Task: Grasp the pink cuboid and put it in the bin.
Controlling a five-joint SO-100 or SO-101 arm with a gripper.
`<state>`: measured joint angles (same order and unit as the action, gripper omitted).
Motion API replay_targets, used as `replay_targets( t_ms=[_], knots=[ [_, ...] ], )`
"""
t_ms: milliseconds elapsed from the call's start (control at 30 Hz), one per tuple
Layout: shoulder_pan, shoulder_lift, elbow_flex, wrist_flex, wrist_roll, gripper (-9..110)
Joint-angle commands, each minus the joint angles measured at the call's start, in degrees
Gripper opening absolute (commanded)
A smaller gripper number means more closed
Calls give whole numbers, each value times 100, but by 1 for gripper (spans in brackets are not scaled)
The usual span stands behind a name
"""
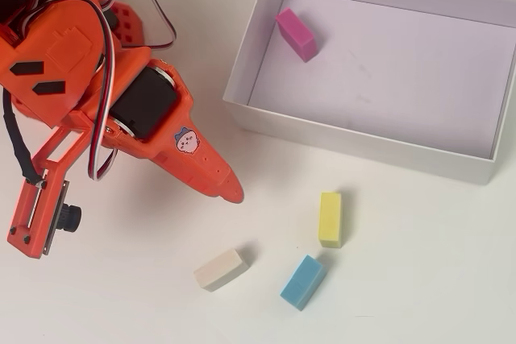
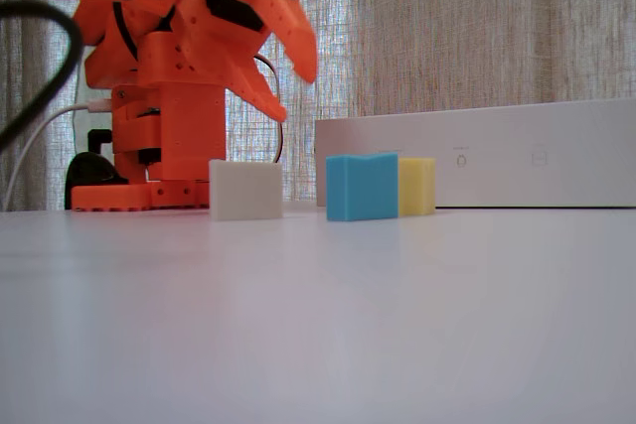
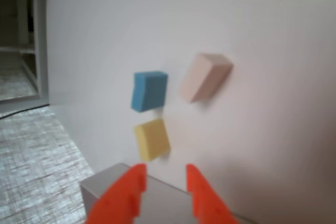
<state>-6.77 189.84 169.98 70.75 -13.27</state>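
The pink cuboid point(image 1: 296, 34) lies inside the bin point(image 1: 339, 138), on its floor near the far left corner in the overhead view. It is hidden in the fixed and wrist views. The bin shows as a long white wall in the fixed view point(image 2: 477, 161) and as a grey corner in the wrist view point(image 3: 105, 187). My orange gripper point(image 1: 234, 191) hangs above the table left of the bin, outside it. Its fingertips point(image 3: 140, 177) stand a little apart with nothing between them. In the fixed view the gripper point(image 2: 294, 94) is raised above the blocks.
A yellow block point(image 1: 330, 219), a blue block point(image 1: 303, 282) and a cream block point(image 1: 219, 269) lie on the white table in front of the bin. The arm's base point(image 2: 159, 146) stands at the left in the fixed view.
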Motion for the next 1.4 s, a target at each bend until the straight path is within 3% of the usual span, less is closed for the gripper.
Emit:
replay_targets(
  t_ms=[0,133,1367],
  knots=[
    [-18,-26,-9,70,35,-1],
    [-35,-26,-9,88,26,-8],
    [-18,-26,-9,97,35,-8]
  ],
)
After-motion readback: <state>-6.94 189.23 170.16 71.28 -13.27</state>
